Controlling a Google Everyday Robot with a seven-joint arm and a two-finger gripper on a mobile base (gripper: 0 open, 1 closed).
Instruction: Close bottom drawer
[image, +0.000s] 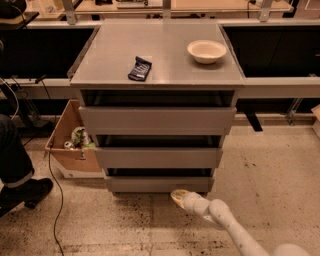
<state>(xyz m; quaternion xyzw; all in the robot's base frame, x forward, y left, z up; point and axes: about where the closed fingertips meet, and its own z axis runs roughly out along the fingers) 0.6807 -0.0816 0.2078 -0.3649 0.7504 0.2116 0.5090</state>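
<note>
Hovering low over the floor, the gripper (180, 197) sits just in front of the bottom drawer (159, 184), a little right of the middle of its front and close beneath its lower edge; whether it touches the metal, and whether it is open or closed, I cannot tell. The pale arm (227, 222) runs back from it toward the lower right corner. The drawer is the lowest of three grey fronts in the cabinet, with a dark slot showing above it, so I judge it not yet fully home. Its long axis runs left to right across the view, and it lies straight ahead of the gripper, but the gripper is moving rightward along its lower edge, not pushing it.

Above it are the middle drawer (159, 157) and the top drawer (157, 120). The table (165, 75) on top carries a pale bowl (206, 51) and a dark packet (140, 68), well apart. A cardboard box (67, 152) stands left of the cabinet on the speckled floor (270, 170), near a person's shoe (27, 192)
</note>
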